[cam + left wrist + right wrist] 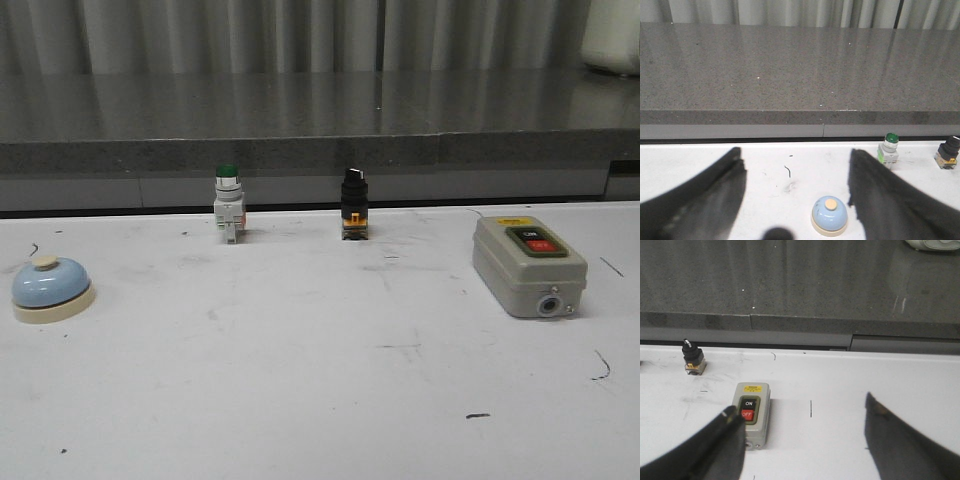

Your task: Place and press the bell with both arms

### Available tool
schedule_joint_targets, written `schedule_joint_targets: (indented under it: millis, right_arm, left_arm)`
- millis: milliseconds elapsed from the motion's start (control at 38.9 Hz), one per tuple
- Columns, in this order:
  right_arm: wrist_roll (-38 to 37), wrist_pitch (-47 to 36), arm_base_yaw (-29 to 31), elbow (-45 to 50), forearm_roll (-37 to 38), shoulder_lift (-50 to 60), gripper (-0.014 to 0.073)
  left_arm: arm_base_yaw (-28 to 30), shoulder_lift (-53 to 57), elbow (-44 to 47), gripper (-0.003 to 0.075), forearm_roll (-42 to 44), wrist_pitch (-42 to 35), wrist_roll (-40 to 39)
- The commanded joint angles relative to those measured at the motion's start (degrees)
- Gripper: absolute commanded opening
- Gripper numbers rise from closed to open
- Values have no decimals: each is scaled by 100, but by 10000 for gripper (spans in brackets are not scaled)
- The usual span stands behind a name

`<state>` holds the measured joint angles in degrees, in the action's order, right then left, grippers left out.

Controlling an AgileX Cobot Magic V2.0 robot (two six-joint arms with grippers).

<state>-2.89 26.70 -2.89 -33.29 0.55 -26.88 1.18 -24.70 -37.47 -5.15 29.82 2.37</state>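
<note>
The light-blue bell with its cream base and cream button sits on the white table at the far left. In the left wrist view the bell lies low between the fingers, nearer one of them and apart from both. My left gripper is open and empty above the table. My right gripper is open and empty. Neither gripper shows in the front view.
A grey switch box with ON and OFF buttons lies at the right; it also shows in the right wrist view beside one finger. A green-capped push button and a black selector switch stand at the back. A dark grey ledge runs behind the table.
</note>
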Motion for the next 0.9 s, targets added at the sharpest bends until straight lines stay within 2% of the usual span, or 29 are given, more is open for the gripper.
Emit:
schedule_joint_targets:
  millis: [0, 257, 463, 643, 874]
  right_arm:
    - [21, -394, 41, -172, 59, -65, 624]
    - [21, -389, 41, -172, 59, -65, 623]
    - [21, -389, 41, -172, 59, -65, 623]
    - [21, -389, 41, -172, 59, -65, 623]
    - [21, -389, 41, -172, 59, -65, 623]
  left_arm:
    - [-37, -69, -187, 565, 7, -548, 27]
    - [-37, -69, -187, 565, 7, -548, 27]
    - [-37, -287, -187, 571, -339, -880, 14]
    - [-37, -971, -225, 627, -339, -856, 14]
    - [-51, -2277, -516, 628, -339, -690, 368]
